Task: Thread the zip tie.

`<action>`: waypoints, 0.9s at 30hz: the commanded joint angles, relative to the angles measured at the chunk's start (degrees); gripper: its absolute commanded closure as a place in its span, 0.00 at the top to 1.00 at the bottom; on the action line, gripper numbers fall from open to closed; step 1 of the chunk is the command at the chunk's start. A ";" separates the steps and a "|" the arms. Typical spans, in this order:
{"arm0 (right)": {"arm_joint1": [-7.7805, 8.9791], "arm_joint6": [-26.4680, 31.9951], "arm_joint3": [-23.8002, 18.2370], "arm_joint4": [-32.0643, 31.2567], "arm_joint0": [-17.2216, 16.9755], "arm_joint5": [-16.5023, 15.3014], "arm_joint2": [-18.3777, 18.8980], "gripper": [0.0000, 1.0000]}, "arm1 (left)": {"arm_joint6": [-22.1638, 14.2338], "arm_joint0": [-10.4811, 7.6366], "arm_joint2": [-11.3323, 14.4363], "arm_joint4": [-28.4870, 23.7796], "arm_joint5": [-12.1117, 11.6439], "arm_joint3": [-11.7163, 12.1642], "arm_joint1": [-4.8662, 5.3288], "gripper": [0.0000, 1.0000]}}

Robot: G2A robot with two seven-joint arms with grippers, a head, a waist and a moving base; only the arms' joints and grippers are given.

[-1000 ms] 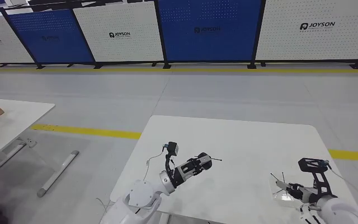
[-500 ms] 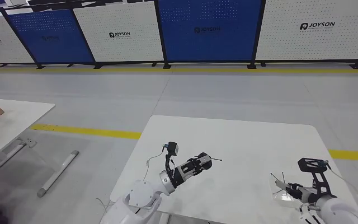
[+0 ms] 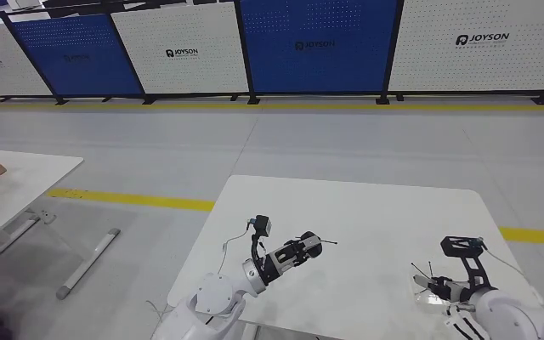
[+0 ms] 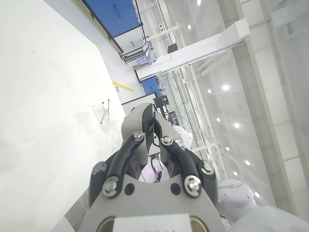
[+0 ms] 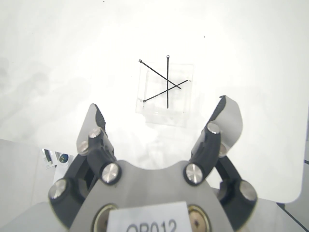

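Three thin black zip ties (image 5: 167, 83) lie crossed on clear square plastic tray (image 5: 189, 102), right near part of white table (image 5: 72, 25); right gripper (image 5: 159, 102) above tray, jaws released; left gripper (image 4: 152, 119) clenched on single black zip tie (image 3: 326, 242)

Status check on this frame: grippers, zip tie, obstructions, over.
Left gripper shut on zip tie. Right gripper open above three crossed zip ties on clear tray. Nothing blocking.

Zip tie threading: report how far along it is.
Done: the left gripper is shut on one thin black zip tie. In hand: the open right gripper hangs over three more black ties crossed on a clear plastic tray. Left: the held tie's end juts out free, no loop, so the threading itself.
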 commanded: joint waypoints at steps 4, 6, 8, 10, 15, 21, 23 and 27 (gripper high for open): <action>-0.12 -3.13 1.17 2.31 -0.45 2.29 1.85 1.00 | 0.00 0.00 0.00 0.00 0.00 0.00 0.00 0.00; -0.09 -3.12 1.31 2.79 -0.45 2.65 2.55 1.00 | 0.00 0.00 0.00 0.00 0.00 0.00 0.00 0.00; -0.02 -2.86 1.43 2.43 -0.37 2.56 2.64 1.00 | 0.00 0.00 0.00 0.00 0.00 0.00 0.00 0.00; 0.00 -2.76 1.47 1.98 -0.32 2.49 2.51 1.00 | 0.00 0.00 0.00 0.00 0.00 0.00 0.00 0.00; 0.00 -2.76 1.47 1.98 -0.32 2.49 2.51 1.00 | 0.00 0.00 0.00 0.00 0.00 0.00 0.00 0.00; 0.00 -2.76 1.47 1.98 -0.32 2.49 2.51 1.00 | 0.00 0.00 0.00 0.00 0.00 0.00 0.00 0.00; 0.00 -2.76 1.47 1.98 -0.32 2.49 2.51 1.00 | 0.00 0.00 0.00 0.00 0.00 0.00 0.00 0.00; -0.01 -3.65 1.77 2.50 -0.59 1.44 2.21 1.00 | 0.00 0.00 0.00 0.00 0.00 0.00 0.00 0.00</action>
